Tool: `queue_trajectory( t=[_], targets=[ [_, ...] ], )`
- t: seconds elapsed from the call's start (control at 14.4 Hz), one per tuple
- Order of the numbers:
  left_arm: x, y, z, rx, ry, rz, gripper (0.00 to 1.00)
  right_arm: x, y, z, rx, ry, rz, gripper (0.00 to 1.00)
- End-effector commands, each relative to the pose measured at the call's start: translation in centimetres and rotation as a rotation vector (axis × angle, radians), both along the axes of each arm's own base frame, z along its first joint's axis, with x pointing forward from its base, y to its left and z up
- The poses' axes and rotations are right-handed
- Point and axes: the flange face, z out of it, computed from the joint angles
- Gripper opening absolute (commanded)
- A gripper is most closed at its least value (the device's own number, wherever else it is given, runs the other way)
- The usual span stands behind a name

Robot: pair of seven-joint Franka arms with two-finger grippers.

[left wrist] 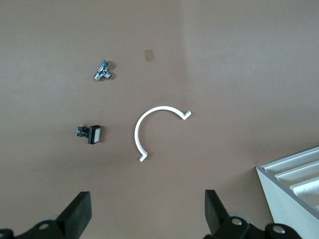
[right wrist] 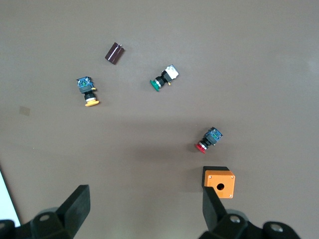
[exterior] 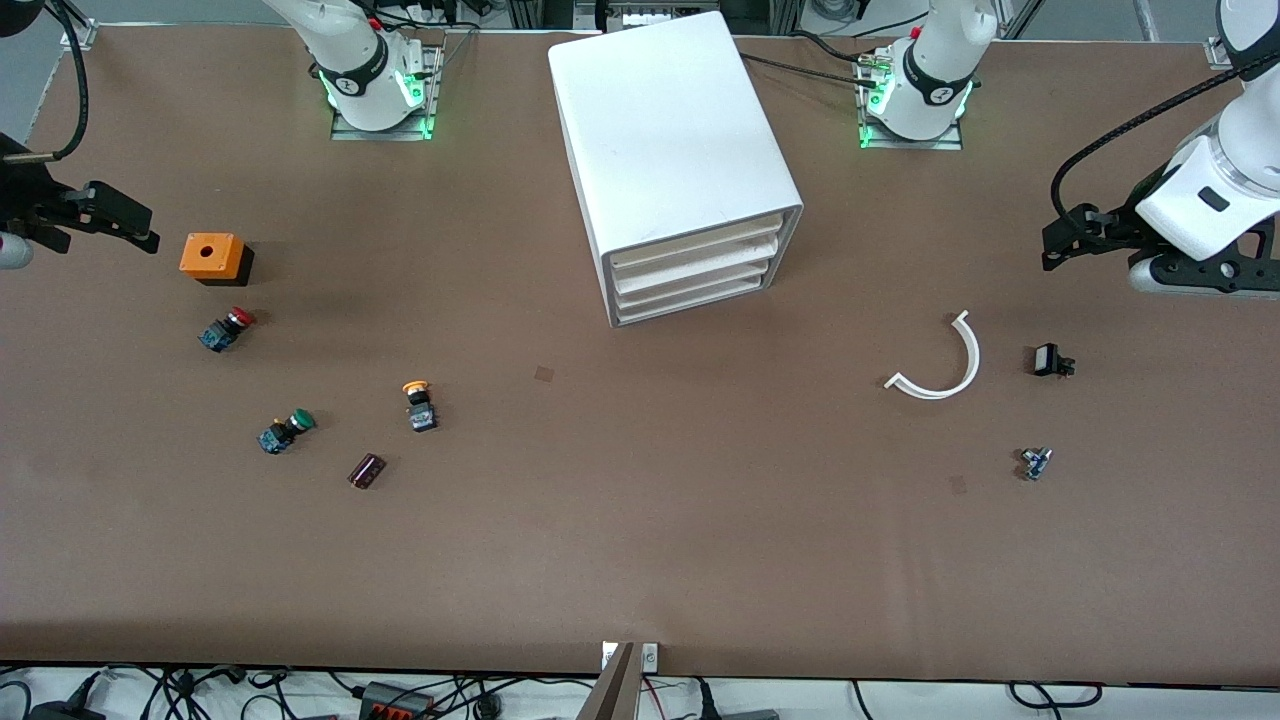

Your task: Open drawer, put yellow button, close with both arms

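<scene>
Presumably the left end effector [left wrist: 144, 219], spread wide over the counter [exterior: 640, 520], should grip the drawer [exterior: 700, 232] front squarely; the right end effector [right wrist: 142, 216] waits wide too.

The front view looks down from high across the table [exterior: 640, 560] toward both bases. Each wrist view looks straight down from well above. The front and left wrist views share the white curved strip [exterior: 940, 365] [left wrist: 152, 130].

the cabinet [exterior: 672, 140] looks like smooth white plastic with a slight sheen. the table [exterior: 640, 540] has a matt brown cover. the small fitting [left wrist: 103, 71] looks like shiny metal.
</scene>
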Motion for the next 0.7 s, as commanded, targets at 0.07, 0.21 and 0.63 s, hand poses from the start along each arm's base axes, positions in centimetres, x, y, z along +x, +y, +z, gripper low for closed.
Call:
queue_trajectory(
  t=[0.07,0.21,0.63],
  targets=[
    [-0.3,0.0,0.7,-0.012,0.002,0.01,1.0,-0.8,0.0,0.3,-0.011,-0.004,0.019,1.0],
    [-0.3,0.0,0.6,-0.012,0.003,0.008,1.0,-0.5,0.0,0.1,-0.013,-0.005,0.02,1.0],
    [-0.3,-0.2,0.7,-0.012,0.0,0.007,1.0,1.3,3.1,-2.2,0.027,0.009,0.062,1.0]
  ],
)
